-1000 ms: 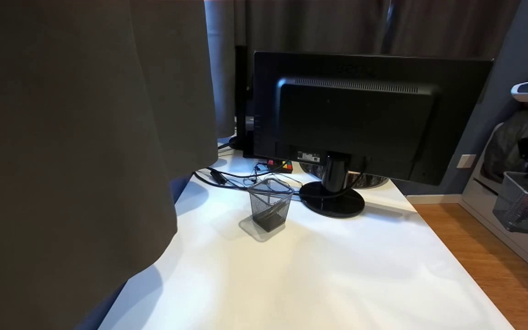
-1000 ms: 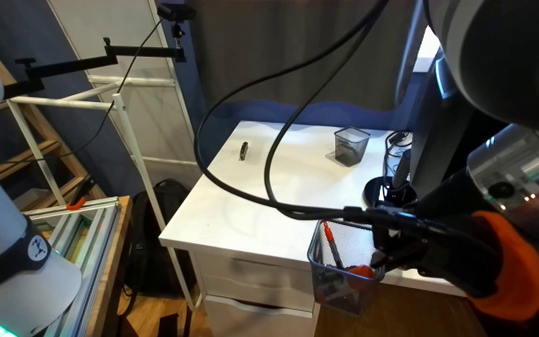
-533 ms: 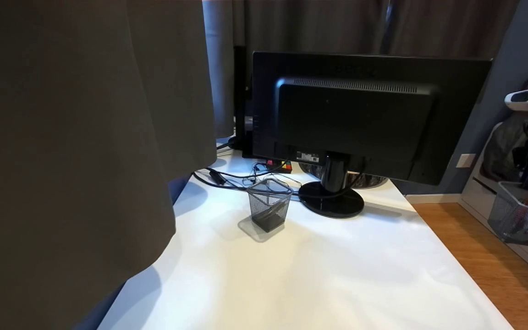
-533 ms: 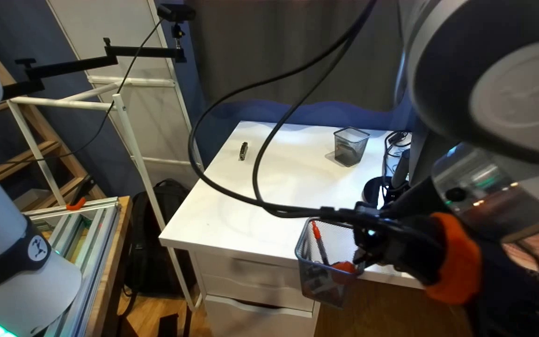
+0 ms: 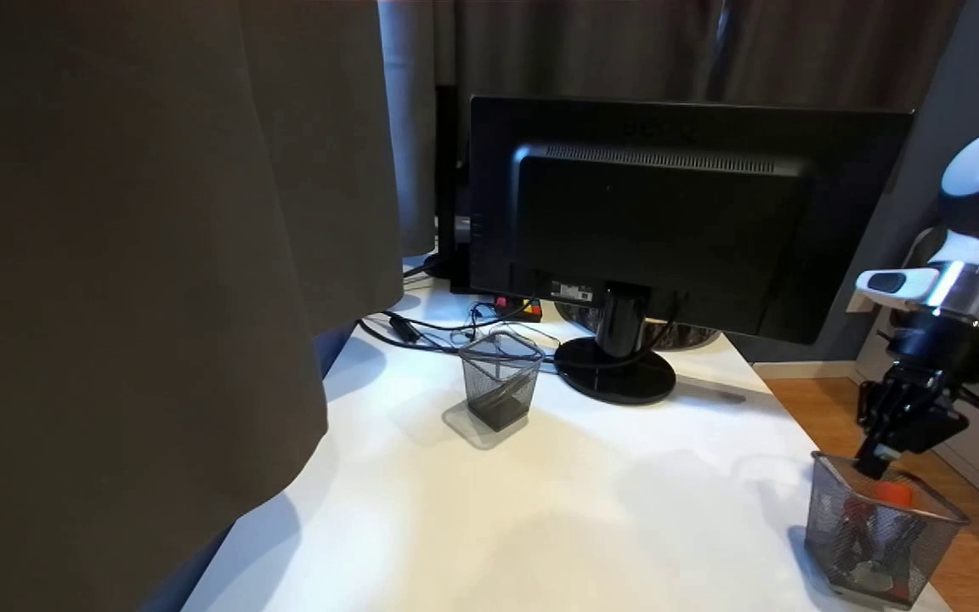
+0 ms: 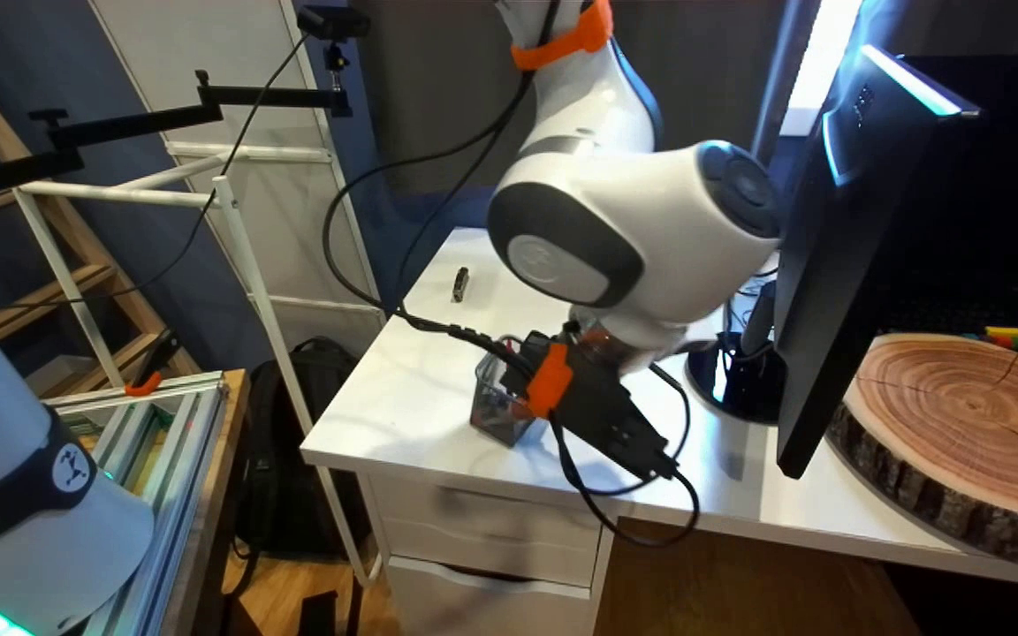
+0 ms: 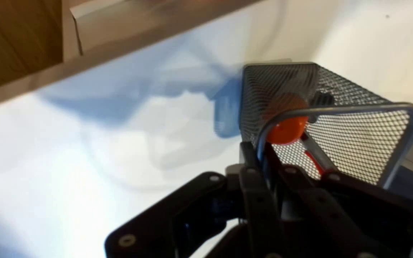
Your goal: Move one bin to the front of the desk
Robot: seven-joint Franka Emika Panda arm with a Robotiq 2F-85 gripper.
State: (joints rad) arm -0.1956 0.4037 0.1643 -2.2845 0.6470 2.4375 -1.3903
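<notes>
Orange shows in one mesh bin [image 5: 885,540], clamped by one tool [image 7: 259,154] (one plain bin [image 5: 500,387] stands apart).

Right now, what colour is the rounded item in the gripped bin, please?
The rounded item is orange-red, clearest in the wrist view.

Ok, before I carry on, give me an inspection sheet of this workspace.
Surface: white flat-topped desk, shadows across it.
Job's things: dark grey square wire-mesh bin, orange-red-ended item inside, over the desk; base contact unclear.
Clutter: plain grey square wire-mesh bin, small dark oblong object, round bark-edged wooden slab, all on the desk; black flat monitor.
Gripper: black two-finger gripper, shut on the job bin's rim.
Cables: black cable loops beside the white robot arm; thin black cables lie by the monitor.
Surroundings: dark grey fabric curtain, brown wood-look floor.
</notes>
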